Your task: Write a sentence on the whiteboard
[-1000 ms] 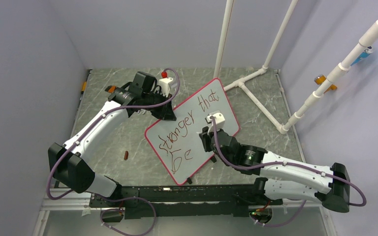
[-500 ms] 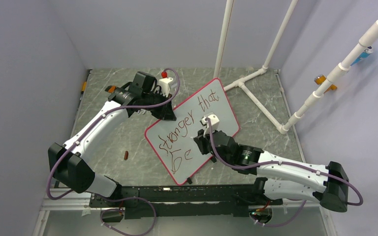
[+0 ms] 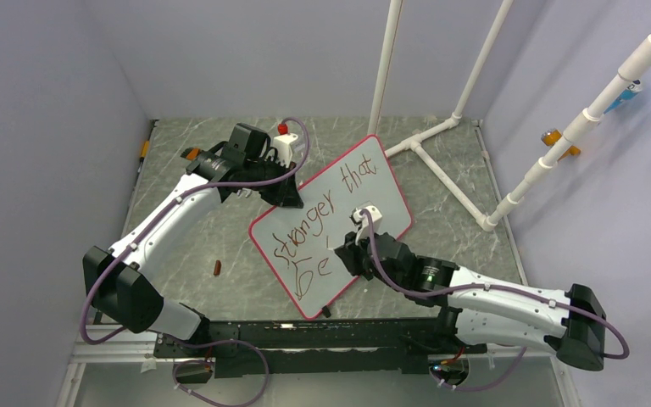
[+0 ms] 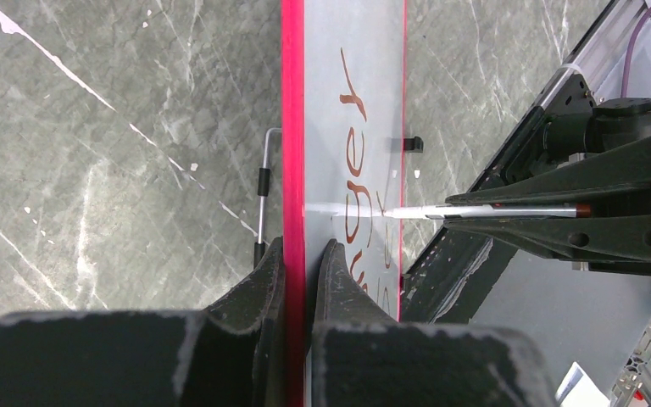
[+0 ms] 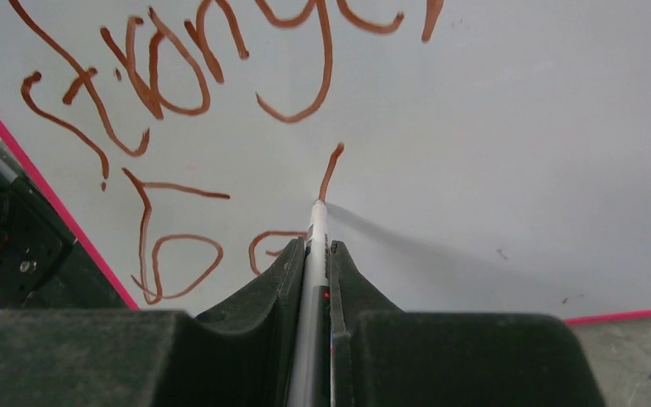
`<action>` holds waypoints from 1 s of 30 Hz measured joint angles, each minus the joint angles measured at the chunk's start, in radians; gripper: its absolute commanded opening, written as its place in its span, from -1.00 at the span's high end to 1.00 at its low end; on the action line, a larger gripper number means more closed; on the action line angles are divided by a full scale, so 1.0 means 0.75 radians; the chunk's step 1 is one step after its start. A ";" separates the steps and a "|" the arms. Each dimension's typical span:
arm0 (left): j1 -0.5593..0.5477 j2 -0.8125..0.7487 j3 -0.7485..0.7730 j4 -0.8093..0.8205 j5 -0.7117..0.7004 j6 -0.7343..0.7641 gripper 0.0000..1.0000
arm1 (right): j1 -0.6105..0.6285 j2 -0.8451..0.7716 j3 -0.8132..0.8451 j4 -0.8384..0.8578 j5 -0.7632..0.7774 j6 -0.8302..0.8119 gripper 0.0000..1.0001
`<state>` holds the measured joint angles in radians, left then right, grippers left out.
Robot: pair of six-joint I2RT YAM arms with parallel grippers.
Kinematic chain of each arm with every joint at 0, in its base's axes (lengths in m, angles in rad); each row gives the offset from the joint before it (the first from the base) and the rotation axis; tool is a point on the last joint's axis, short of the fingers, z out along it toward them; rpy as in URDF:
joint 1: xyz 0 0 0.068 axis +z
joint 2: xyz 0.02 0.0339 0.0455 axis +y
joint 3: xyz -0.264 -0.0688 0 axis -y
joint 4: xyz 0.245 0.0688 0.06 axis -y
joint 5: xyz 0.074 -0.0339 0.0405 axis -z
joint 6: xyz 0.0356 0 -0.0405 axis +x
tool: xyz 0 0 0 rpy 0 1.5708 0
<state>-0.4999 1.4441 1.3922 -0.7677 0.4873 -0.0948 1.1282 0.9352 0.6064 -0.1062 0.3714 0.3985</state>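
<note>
The whiteboard, pink-rimmed, stands tilted on the marble table. The sentence reads "stronger that" with "be" beneath, in dark-red marker. My left gripper is shut on the board's upper left rim; in the left wrist view its fingers pinch the pink edge. My right gripper is shut on a white marker. The marker's tip touches the board at the lower end of a short fresh stroke, right of "be". From above, the right gripper sits over the board's lower middle.
A white pipe frame lies on the table right of the board. A small red-brown cap lies on the left. A red-topped item stands behind the left arm. A black rail runs along the near edge.
My right gripper has slid leftward and toward the near edge across the board with the marker, ending beside "be". The left arm and board have stayed still.
</note>
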 measured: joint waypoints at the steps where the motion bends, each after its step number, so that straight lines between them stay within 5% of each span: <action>1: 0.000 0.000 0.000 0.000 0.000 0.000 1.00 | 0.000 -0.008 -0.011 -0.003 -0.009 0.011 1.00; 30: -0.001 0.000 0.000 0.001 0.002 -0.001 1.00 | 0.080 -0.109 -0.164 -0.145 -0.192 0.107 1.00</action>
<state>-0.5003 1.4441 1.3922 -0.7670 0.4885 -0.0956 1.1885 0.8536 0.4835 -0.2153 0.2276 0.4789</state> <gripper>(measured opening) 0.100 0.147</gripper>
